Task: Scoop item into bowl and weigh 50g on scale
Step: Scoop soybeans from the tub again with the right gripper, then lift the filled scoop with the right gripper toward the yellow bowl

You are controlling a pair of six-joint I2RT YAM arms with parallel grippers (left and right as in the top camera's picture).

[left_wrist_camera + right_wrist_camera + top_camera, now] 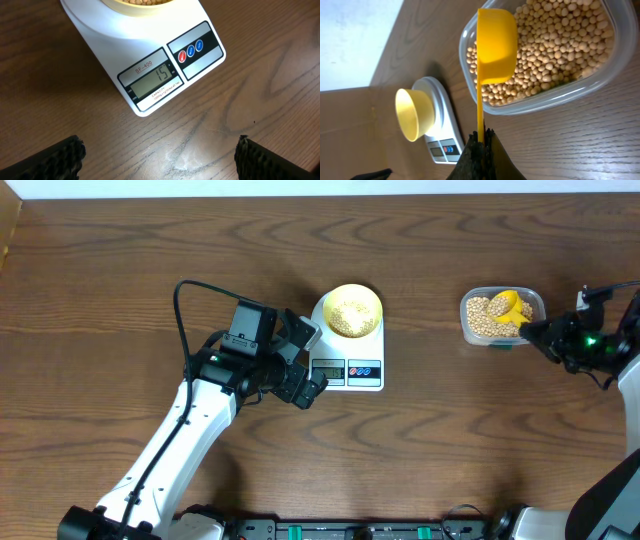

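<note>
Over tub (555,98), your right pincer (481,145) clamps scoop (495,47) to dig beans (555,45); left pincer (160,160) gapes empty, watching scale (115,30): 15.

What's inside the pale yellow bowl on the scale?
Tan beans lie in the bowl, covering its middle; the bottom beneath them is hidden, so their depth cannot be seen.

Left tool (308,362) spread wide, raised; right tool (481,136) clamped on scoop (495,45) handle.
</note>
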